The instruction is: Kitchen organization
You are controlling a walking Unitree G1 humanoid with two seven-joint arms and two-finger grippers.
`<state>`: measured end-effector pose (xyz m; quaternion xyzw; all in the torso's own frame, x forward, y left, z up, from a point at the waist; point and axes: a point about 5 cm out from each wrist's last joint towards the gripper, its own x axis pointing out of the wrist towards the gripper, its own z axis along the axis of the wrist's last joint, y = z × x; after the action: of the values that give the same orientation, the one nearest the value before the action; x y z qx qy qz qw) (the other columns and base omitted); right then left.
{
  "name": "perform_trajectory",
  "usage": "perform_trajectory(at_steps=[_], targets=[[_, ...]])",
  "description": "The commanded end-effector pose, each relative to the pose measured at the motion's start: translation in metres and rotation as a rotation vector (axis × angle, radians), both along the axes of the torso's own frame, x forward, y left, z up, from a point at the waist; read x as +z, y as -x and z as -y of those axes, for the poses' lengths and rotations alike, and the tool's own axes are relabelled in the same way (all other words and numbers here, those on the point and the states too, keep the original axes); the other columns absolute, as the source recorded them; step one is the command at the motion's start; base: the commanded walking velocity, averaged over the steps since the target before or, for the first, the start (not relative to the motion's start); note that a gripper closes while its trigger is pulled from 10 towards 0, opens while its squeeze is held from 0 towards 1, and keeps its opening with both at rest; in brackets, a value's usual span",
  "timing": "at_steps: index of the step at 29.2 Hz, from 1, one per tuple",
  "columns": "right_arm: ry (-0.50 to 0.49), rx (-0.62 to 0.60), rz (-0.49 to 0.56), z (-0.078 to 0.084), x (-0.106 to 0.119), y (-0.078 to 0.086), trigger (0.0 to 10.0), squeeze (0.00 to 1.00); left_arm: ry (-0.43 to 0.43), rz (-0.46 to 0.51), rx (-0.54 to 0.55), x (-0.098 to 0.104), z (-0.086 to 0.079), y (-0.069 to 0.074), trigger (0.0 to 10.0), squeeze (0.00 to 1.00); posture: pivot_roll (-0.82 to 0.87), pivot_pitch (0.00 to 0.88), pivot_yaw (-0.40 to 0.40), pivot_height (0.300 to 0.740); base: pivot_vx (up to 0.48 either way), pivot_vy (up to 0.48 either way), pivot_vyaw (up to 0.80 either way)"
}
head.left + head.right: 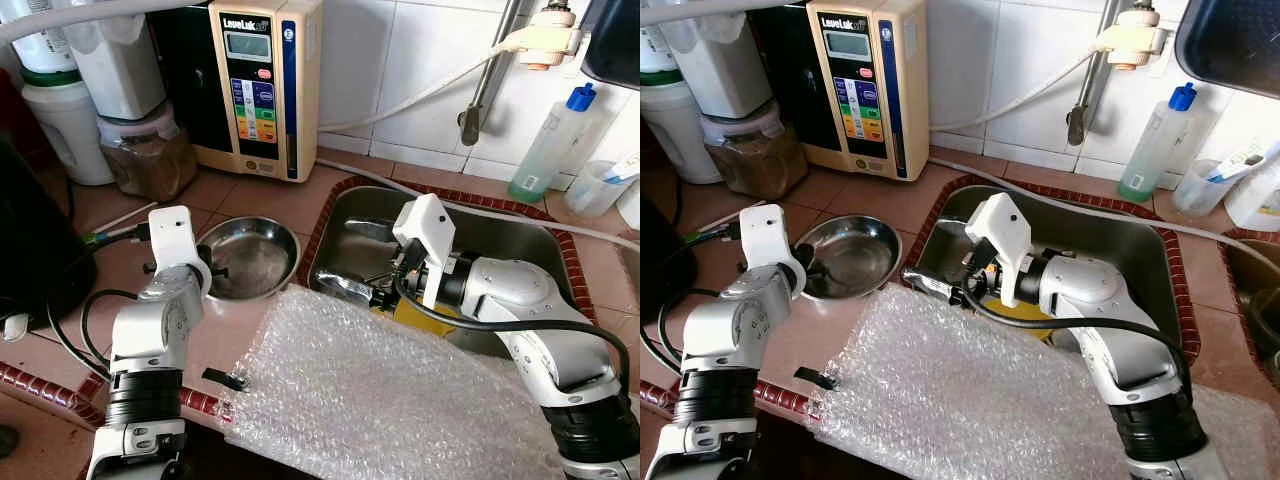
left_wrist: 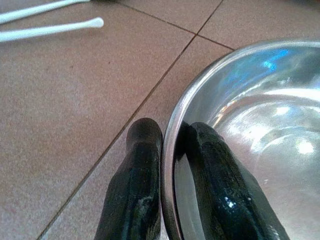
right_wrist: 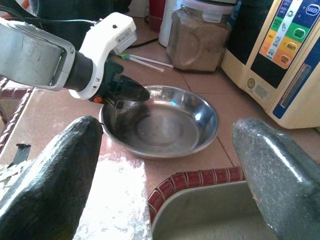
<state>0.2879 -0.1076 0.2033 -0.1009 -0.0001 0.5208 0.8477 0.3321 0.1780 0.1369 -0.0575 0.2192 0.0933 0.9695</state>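
Left gripper (image 2: 167,165) is what I'm watching: its two black fingers (image 2: 137,185) pinch the near rim of the steel bowl (image 1: 252,255), one outside on the tile, one inside the dish. My left arm reaches forward from the counter edge, wrist bent down onto that rim. One bowl, sitting on the brown tiled counter (image 1: 215,345) just left of the sink (image 1: 490,225).

Right gripper (image 3: 170,170) has its fingers spread wide, holding nothing, hovering at the sink's left edge and pointing toward the bowl. My right arm comes in from the lower right and crosses over the basin, elbow bent.

One sheet of bubble wrap (image 1: 390,390) lies across the counter's front edge, under the right arm, touching the sink rim. Behind the bowl I count one jar (image 1: 150,155) of brown powder and one beige water machine (image 1: 262,85) against the wall; two white sticks (image 2: 50,27) lie on the tile nearby. One blue-capped bottle (image 1: 550,145) stands behind the sink.
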Motion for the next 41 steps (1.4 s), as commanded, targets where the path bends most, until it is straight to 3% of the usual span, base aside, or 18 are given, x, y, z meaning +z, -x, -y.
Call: perform_trajectory(at_steps=[1, 8, 15, 17, 19, 23, 26, 41], targets=[[0.010, 0.007, 0.001, 0.000, 0.000, -0.001, 10.0, 0.00, 0.030, -0.046, 0.000, -0.009, 0.001, 0.005, 0.0, 0.00, 0.12, 0.000, 0.026, 0.740, 0.000, 0.000, 0.00], [0.001, -0.011, 0.000, 0.001, -0.001, -0.006, 10.0, 0.00, 0.111, 0.073, 0.092, -0.004, -0.007, 0.002, 0.0, 0.00, 0.11, 0.000, 0.013, 0.740, 0.000, 0.000, 0.00], [0.008, -0.023, 0.000, 0.005, -0.001, -0.011, 10.0, 0.00, 0.145, 0.108, 0.136, -0.008, -0.006, 0.003, 0.0, 0.00, 0.11, 0.000, -0.008, 0.740, 0.000, 0.000, 0.00], [0.004, -0.039, -0.001, 0.006, -0.001, -0.014, 10.0, 0.00, 0.174, 0.173, 0.162, -0.003, -0.007, 0.002, 0.0, 0.00, 0.11, 0.000, -0.014, 0.740, 0.000, 0.000, 0.00], [-0.011, -0.091, 0.008, 0.006, -0.001, -0.023, 10.0, 0.00, 0.201, 0.253, 0.149, 0.004, -0.005, -0.001, 0.0, 0.00, 0.11, 0.000, -0.018, 0.740, 0.000, 0.000, 0.00], [-0.171, -0.273, 0.002, 0.005, 0.007, -0.048, 10.0, 0.00, 0.284, 0.438, 0.066, 0.024, 0.010, -0.007, 0.0, 0.00, 0.11, 0.000, -0.025, 0.740, 0.000, 0.000, 0.00], [-0.220, -0.347, 0.016, 0.004, 0.010, -0.057, 10.0, 0.00, 0.293, 0.498, 0.032, 0.033, 0.019, -0.007, 0.0, 0.00, 0.11, 0.000, -0.027, 0.740, 0.000, 0.000, 0.00], [-0.295, -0.412, -0.089, -0.018, -0.010, -0.075, 10.0, 0.00, 0.478, 0.708, -0.095, 0.066, 0.043, -0.009, 0.0, 0.00, 0.11, 0.000, -0.031, 0.740, 0.000, 0.000, 0.00]])
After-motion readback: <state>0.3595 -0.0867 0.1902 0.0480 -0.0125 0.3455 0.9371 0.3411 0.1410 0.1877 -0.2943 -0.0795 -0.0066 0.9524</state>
